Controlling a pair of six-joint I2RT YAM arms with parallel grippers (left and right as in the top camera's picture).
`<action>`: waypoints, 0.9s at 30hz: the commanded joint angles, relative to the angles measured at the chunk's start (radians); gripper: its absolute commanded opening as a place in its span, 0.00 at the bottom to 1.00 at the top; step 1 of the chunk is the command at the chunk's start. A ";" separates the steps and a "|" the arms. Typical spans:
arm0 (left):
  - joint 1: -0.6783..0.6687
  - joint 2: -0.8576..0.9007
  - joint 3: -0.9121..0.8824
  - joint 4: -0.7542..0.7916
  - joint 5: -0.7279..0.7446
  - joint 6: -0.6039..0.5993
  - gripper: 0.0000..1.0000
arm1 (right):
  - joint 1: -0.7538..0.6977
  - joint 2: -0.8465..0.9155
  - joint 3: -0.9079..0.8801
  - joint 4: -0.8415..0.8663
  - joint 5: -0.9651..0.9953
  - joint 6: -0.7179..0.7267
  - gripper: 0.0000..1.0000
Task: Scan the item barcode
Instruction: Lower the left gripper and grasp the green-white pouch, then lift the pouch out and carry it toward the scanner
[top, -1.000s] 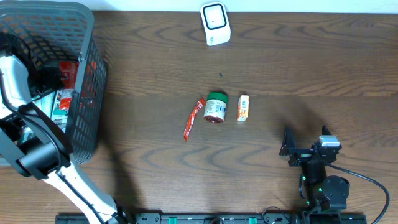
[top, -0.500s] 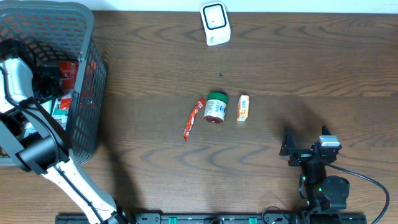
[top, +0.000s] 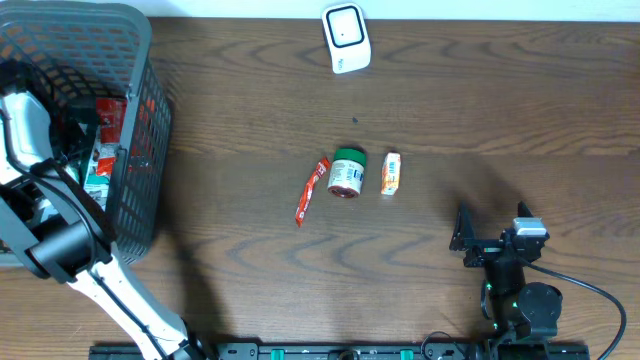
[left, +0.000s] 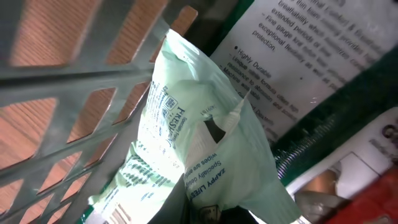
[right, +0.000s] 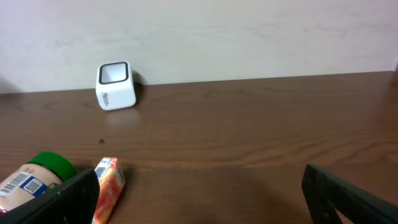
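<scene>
Left fingers (top: 70, 128) are down inside the basket (top: 140, 120), far to the left of the scanner (top: 346, 38). They are together and appear to be pinched on a pale green pouch (left: 205, 143), which fills the left wrist view. The pouch lies against the mesh wall, with other printed packages crowding it on the far side. Right fingers (right: 348, 198) are wide apart and hold nothing; they are parked well in front of the scanner and to its right. A jar (top: 347, 172), a carton (top: 390, 173) and a red sachet (top: 312, 190) lie in a row on the counter (top: 500, 120) in front of the scanner. Step in hand, as judged: secure the pouch and lift it out of the basket. Notes for doing it well: the film is thin and creased, so the pinch may sit on a fold only, and the lift should start slowly while watching for slip. Rise straight up until clear of the rim before moving toward the scanner, or the pouch may snag the mesh or drag a neighbour along. A barcode partly shows at the pouch's lower end, along with small print. The pouch will likely droop, so present it flat and unfolded over the scanner window, passing above the three items in front of it.
</scene>
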 joint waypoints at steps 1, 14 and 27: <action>0.006 -0.144 0.000 0.006 0.011 -0.051 0.07 | -0.012 -0.003 -0.002 -0.004 -0.002 0.009 0.99; -0.057 -0.644 0.000 -0.050 0.208 -0.190 0.07 | -0.012 -0.003 -0.002 -0.003 -0.001 0.009 0.99; -0.389 -0.861 0.000 -0.282 0.207 -0.296 0.07 | -0.012 -0.003 -0.002 -0.004 -0.001 0.009 0.99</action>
